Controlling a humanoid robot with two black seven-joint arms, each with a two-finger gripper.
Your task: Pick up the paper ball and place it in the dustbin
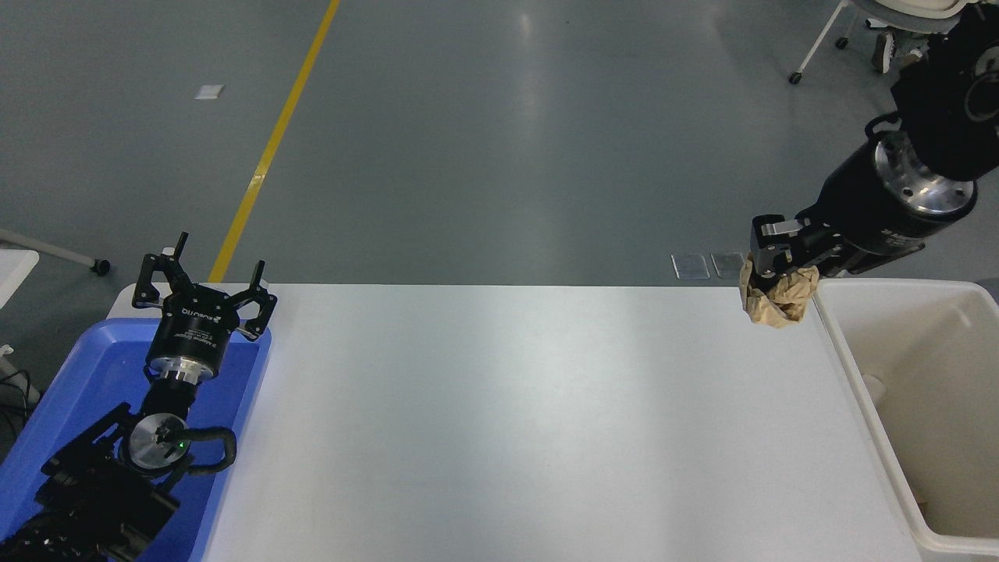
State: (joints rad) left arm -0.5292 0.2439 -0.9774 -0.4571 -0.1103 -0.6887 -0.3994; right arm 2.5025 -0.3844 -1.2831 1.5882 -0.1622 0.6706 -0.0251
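A white table (499, 421) fills the near part of the scene, its broad middle bare between two containers. At the near left a shallow blue tray (47, 437) overhangs the table's left edge, and the parked left arm lies over it, its left gripper (204, 275) pointing toward the far side with both fingers spread wide apart and nothing between them. At the right edge stands the dustbin (851, 367), cream-white with a thick rounded rim and deep plain walls; its left rim runs from the far right corner of the table toward the near right. Beyond the table lies grey floor with a yellow line (273, 144) running away on the left, two small clear plates (709, 265) lying flat just behind the table's far edge, and the white wheeled legs of a chair (819, 47) at the far right. The right arm comes in from the upper right and slants down to the left, and the right gripper (773, 273) is pressed together on the top of the paper ball (773, 300), a wrinkly tan wad. The ball hangs beneath the fingers at the table's far right corner, just left of the dustbin's far left corner and outside its rim. Nothing stands between the ball and the bin's opening.
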